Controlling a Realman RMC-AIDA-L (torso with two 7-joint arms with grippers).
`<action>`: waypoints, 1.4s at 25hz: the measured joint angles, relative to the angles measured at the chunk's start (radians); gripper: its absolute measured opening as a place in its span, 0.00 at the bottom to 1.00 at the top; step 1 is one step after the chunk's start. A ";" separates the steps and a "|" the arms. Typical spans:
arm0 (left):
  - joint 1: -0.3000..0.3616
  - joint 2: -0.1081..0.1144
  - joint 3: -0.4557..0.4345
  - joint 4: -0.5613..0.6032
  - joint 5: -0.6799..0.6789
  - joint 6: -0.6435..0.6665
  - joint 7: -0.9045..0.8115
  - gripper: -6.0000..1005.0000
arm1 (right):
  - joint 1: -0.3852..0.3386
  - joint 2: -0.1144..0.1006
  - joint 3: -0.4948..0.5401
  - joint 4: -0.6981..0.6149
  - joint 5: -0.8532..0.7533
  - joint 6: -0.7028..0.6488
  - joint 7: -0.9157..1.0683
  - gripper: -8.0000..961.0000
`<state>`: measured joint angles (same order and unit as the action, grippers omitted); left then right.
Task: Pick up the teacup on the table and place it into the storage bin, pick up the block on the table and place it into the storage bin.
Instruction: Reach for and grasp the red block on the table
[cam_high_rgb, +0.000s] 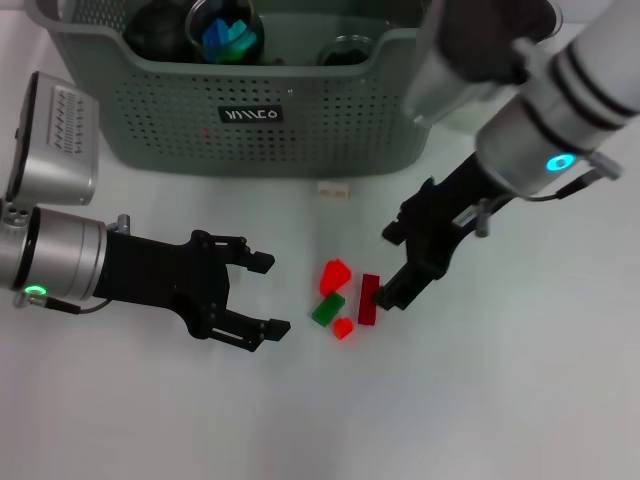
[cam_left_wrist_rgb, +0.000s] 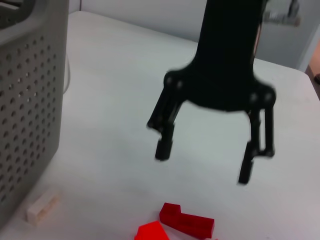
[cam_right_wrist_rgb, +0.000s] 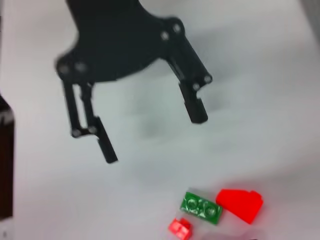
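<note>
We judge the right claw (cam_high_rgb: 395, 268), wide open and empty at the dark red block (cam_high_rgb: 368, 299), may scatter neighbouring blocks on the bench (cam_high_rgb: 500, 400); left claw (cam_high_rgb: 268, 294) open, empty.

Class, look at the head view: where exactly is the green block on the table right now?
The green block lies on the white table in front of the storage bin, amid the red blocks, between the open left gripper and right gripper.
</note>
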<state>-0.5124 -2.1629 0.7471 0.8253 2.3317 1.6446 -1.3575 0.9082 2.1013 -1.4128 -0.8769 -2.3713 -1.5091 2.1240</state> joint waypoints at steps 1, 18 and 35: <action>0.000 0.000 0.000 0.000 0.000 0.000 0.000 0.88 | 0.010 0.001 -0.025 0.016 0.000 0.021 0.009 0.88; -0.001 0.000 0.000 -0.002 0.000 -0.002 0.003 0.88 | 0.074 0.011 -0.312 0.099 0.056 0.193 0.106 0.98; -0.001 0.000 0.000 -0.002 0.000 -0.002 0.006 0.88 | 0.077 0.016 -0.402 0.119 0.085 0.258 0.141 0.98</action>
<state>-0.5138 -2.1629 0.7470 0.8237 2.3317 1.6428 -1.3512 0.9849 2.1169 -1.8145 -0.7578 -2.2868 -1.2513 2.2646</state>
